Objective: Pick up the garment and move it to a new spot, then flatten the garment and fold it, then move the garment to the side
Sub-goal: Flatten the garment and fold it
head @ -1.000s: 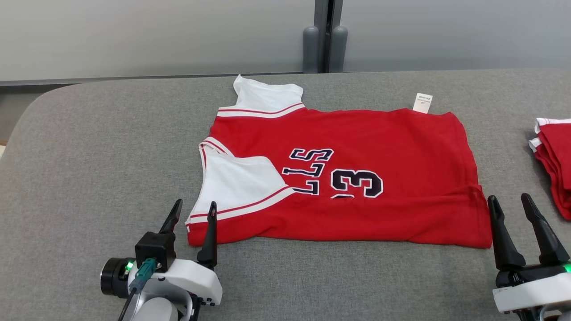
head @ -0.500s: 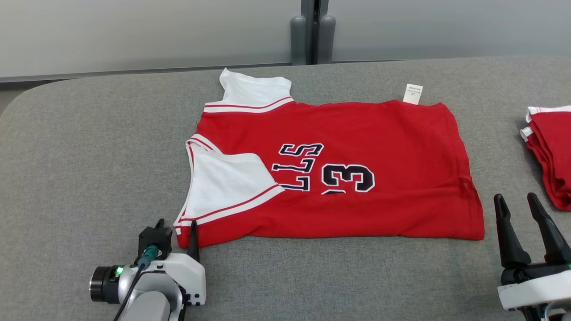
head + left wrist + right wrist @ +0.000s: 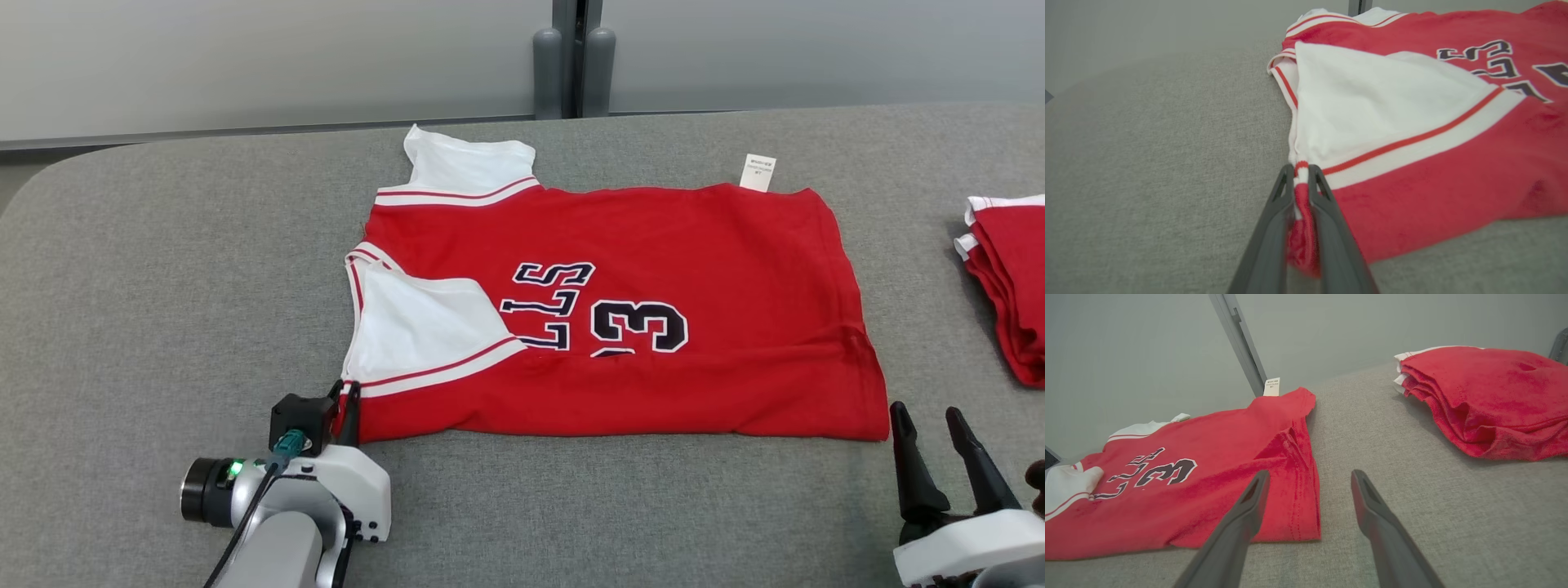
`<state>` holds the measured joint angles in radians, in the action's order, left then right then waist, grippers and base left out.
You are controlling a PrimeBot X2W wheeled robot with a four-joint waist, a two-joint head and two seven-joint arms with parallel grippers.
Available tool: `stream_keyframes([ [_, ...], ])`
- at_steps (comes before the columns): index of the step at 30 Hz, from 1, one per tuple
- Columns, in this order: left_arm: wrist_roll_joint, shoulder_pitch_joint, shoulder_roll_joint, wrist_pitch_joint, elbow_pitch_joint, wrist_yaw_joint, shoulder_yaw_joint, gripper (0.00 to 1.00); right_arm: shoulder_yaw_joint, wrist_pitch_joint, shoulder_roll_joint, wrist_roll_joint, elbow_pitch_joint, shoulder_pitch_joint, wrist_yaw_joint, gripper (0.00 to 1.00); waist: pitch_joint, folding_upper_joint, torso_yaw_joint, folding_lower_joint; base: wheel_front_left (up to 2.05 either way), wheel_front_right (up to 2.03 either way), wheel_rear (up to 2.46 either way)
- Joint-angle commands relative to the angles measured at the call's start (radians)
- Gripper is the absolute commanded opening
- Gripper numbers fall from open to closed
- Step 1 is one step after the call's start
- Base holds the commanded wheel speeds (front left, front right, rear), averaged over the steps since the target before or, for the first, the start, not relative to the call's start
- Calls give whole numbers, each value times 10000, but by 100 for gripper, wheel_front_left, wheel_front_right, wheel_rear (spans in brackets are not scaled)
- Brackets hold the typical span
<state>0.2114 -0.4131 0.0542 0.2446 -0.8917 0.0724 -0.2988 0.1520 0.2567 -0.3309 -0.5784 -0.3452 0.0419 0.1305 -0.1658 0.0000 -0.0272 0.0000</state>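
Observation:
The garment (image 3: 653,245) is a red jersey with white trim and dark lettering, lying flat and folded on the grey table (image 3: 163,286). My left gripper (image 3: 343,392) is at its near left corner. In the left wrist view the left gripper (image 3: 1301,171) is shut on that corner, with red and white cloth of the garment (image 3: 1433,183) bunched between the fingers. My right gripper (image 3: 927,412) stands open just off the near right corner. Seen from the right wrist, the right gripper (image 3: 1310,475) holds nothing and the garment (image 3: 1208,490) edge lies by its left finger.
A stack of folded red garments (image 3: 1008,269) lies at the table's right edge, also seen as the stack (image 3: 1486,396) from the right wrist. A white tag (image 3: 758,172) sticks out at the jersey's far edge. Grey wall posts (image 3: 571,61) stand behind the table.
My left gripper went from open to shut on the jersey's near left corner, and the corner drew in slightly. The right gripper sank lower in the head view, still open.

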Motion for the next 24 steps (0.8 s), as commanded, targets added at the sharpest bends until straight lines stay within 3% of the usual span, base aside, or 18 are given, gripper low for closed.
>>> stream_keyframes([
  [1, -74, -128, 60, 88, 179, 17, -7, 0, 91, -25, 84, -231, -171, 282, 2, 100, 5, 0, -41, 0, 0, 0, 0],
  [11, -466, 302, 128, 210, 2375, -79, -168, 0, 682, -761, 184, -2193, -2607, 1639, 1, 100, -78, 0, -489, 0, 0, 0, 0],
  [18, -636, 534, 93, 214, 2786, -185, -423, 0, 1367, -1402, 17, -3222, -3630, 2135, 1, 100, -50, 0, -881, 0, 0, 0, 0],
  [19, -630, 555, 87, 214, 2804, -193, -449, 0, 1506, -1496, -34, -3332, -3691, 2156, 1, 50, -45, 0, -923, 0, 0, 0, 0],
  [20, -633, 589, 96, 214, 2808, -186, -446, 0, 1631, -1534, -83, -3427, -3716, 2193, 2, 12, -36, 0, -954, 0, 0, 0, 0],
  [21, -632, 604, 102, 214, 2788, -175, -439, 0, 1765, -1523, -134, -3507, -3696, 2230, 2, 0, -24, 0, -982, 0, 0, 0, 0],
  [24, -591, 716, 178, 215, 2643, -120, -365, 0, 2075, -1298, -411, -3688, -3596, 2317, 1, 0, 49, 0, -1026, 0, 0, 0, 0],
])
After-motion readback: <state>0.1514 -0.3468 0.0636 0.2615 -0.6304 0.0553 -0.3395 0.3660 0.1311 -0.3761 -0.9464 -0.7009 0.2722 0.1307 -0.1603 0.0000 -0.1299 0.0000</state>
